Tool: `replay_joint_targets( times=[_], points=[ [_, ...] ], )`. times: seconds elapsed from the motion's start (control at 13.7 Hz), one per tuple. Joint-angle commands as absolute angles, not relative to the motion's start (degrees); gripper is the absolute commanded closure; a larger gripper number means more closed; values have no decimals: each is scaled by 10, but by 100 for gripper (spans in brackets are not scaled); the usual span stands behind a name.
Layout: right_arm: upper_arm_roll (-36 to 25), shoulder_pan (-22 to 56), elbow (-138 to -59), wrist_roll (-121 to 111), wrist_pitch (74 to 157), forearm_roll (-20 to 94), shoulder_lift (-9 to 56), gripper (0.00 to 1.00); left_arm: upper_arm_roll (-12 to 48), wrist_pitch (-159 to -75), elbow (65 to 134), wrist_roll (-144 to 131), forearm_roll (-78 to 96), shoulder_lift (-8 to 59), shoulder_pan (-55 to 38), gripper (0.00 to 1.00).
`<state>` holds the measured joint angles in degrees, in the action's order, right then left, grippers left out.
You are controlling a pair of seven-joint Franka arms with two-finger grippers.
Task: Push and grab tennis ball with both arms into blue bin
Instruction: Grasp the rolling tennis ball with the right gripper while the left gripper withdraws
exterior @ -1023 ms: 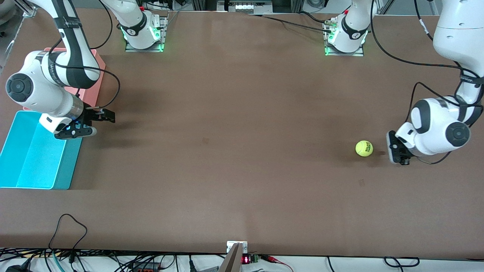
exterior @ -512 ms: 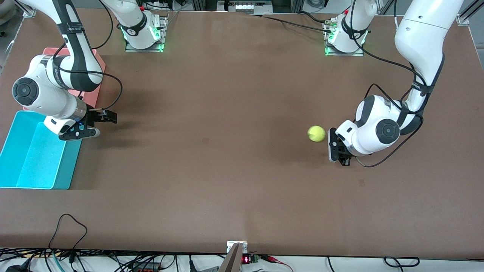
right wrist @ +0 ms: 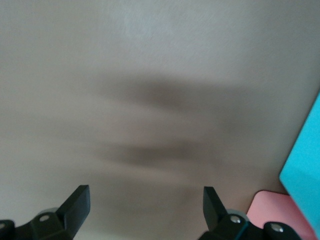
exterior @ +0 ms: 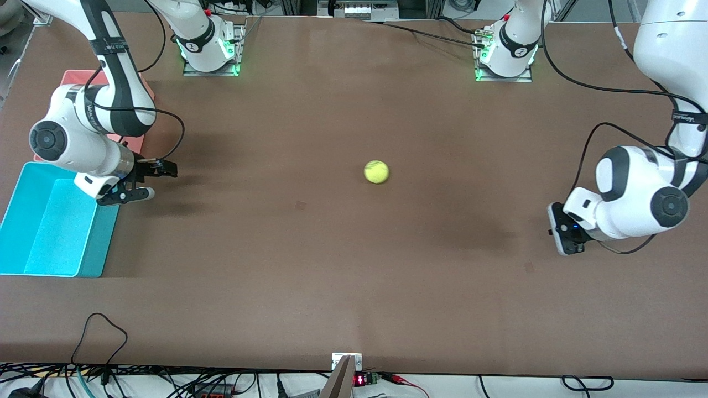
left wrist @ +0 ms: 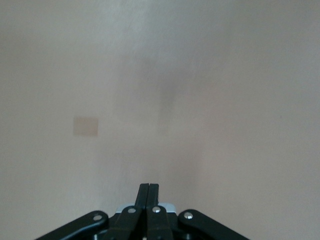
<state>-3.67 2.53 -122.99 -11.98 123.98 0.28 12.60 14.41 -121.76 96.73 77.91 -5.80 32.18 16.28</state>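
The ball [exterior: 376,172] lies mid-desk [exterior: 332,265]. The left gripper [exterior: 560,235] is closed and empty, the right gripper [exterior: 149,179] wide open beside the blue bin [exterior: 33,260].

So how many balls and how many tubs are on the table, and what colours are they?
Yellow-green tennis ball: 1
Blue bin: 1
Pink tub: 1, mostly hidden under the right arm
Total: 3 things
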Motion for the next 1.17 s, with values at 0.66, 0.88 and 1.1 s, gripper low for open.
replay_joint_targets(
  times=[0.66, 0.88, 1.1],
  points=[
    [-19, 76, -1311, -116, 1192, 14, 150, 0, 148, -1043, 822, 630, -60, 310, 148, 0],
    [13, 76, -1332, -100, 1188, 15, 152, 0, 149, -1039, 822, 627, -59, 302, 148, 0],
    [60, 76, -1353, -48, 1189, 15, 155, 0, 148, -1039, 823, 628, -58, 302, 149, 0]
  ],
)
